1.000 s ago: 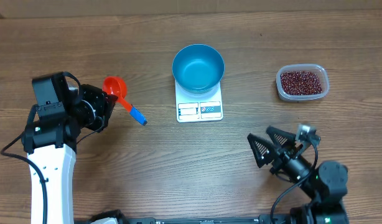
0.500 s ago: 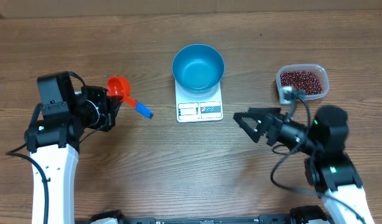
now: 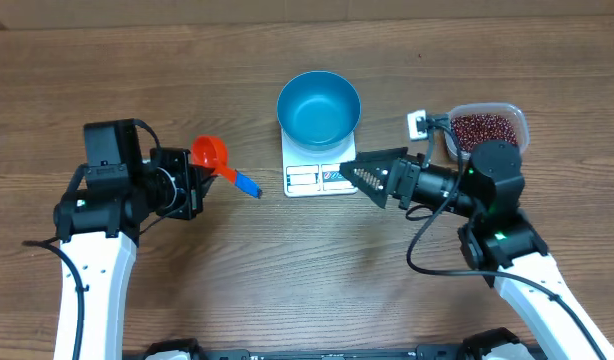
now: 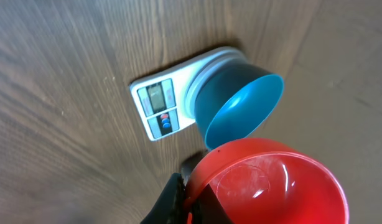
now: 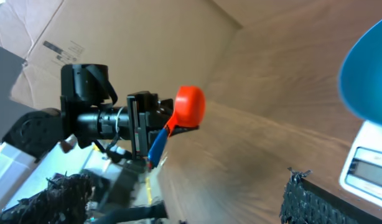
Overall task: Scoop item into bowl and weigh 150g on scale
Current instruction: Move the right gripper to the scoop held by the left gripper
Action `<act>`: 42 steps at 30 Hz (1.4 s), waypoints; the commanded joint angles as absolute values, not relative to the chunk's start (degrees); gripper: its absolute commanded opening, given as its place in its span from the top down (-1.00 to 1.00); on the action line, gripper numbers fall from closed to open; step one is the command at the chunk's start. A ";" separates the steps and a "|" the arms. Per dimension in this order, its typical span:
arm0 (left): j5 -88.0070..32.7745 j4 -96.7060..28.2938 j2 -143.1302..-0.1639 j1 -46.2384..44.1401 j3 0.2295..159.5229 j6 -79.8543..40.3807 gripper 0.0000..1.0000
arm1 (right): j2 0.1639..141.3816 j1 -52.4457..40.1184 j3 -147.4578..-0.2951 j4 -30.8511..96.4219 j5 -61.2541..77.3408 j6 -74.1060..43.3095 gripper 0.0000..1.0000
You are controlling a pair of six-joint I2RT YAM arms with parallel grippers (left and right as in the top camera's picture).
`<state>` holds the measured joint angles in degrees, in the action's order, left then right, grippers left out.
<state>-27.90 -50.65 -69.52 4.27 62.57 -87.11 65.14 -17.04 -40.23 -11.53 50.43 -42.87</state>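
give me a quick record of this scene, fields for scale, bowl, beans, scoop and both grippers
scale: white, flat on the table, display edge toward the robot
bowl: blue, empty, standing on the scale
beans: red-brown, heaped in the clear tub right of the scale
scoop: red with blue handle, empty, left of the scale
left gripper: shut on the scoop
right gripper: open, empty, at the scale's right edge in the overhead view
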 commanded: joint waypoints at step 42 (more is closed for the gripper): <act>-12.71 -63.88 -70.11 -8.43 62.06 -102.63 0.91 | 80.09 -47.48 -44.34 -16.23 21.37 -53.04 0.24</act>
